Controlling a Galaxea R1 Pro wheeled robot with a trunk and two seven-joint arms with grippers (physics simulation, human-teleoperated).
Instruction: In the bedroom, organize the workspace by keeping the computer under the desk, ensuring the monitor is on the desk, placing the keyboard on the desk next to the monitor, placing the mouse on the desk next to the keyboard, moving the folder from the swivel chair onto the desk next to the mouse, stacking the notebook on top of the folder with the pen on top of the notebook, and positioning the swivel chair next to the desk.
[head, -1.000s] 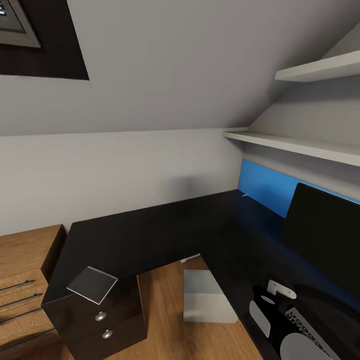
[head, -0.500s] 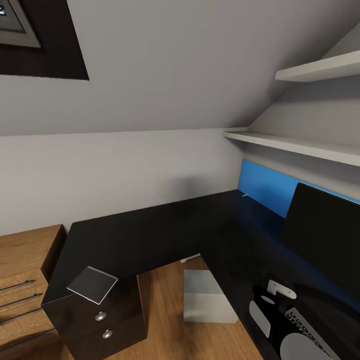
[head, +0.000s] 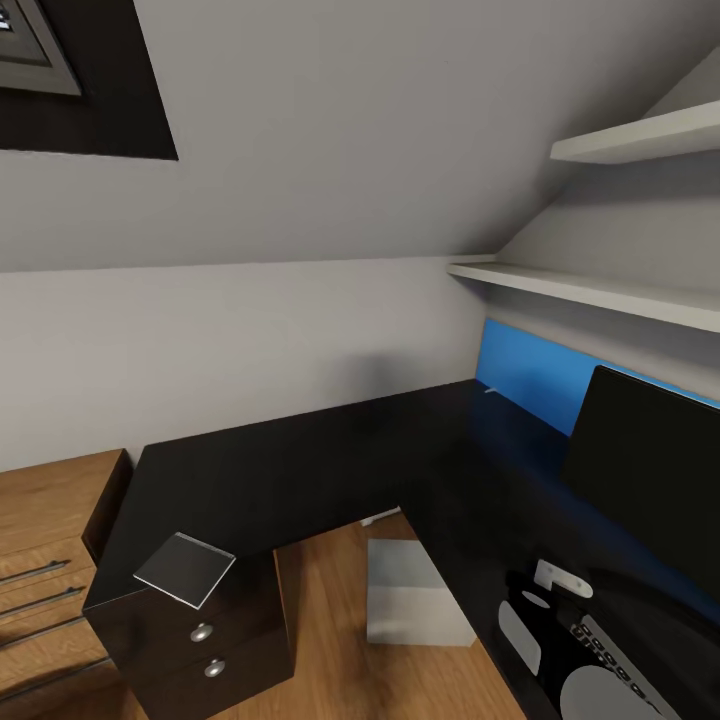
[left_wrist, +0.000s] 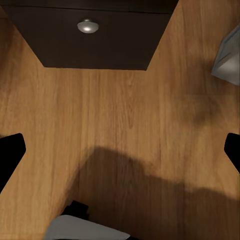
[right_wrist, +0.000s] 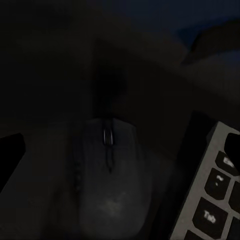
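Note:
The black L-shaped desk (head: 300, 470) fills the middle of the head view. A thin grey folder (head: 185, 568) lies on its left end, above the drawer unit (head: 210, 640). The grey-white computer (head: 415, 593) stands on the floor in the desk's inner corner, and its corner also shows in the left wrist view (left_wrist: 227, 55). The black monitor (head: 650, 480) stands on the right wing, with the keyboard (head: 605, 645) in front of it. My right gripper (right_wrist: 120, 147) is open just above the desk, with the dark mouse (right_wrist: 112, 180) between its fingers and the keyboard (right_wrist: 210, 200) beside it. My left gripper (left_wrist: 120, 150) is open over the wooden floor.
A light wooden dresser (head: 45, 560) with bar handles adjoins the desk's left end. Two white shelves (head: 600, 290) and a blue wall panel (head: 530, 375) hang over the right wing. A drawer knob (left_wrist: 88, 25) faces my left gripper. Parts of my right arm (head: 600, 690) lie low over the desk.
Almost nothing differs. In the head view, the keyboard area at the lower right looks very slightly shifted.

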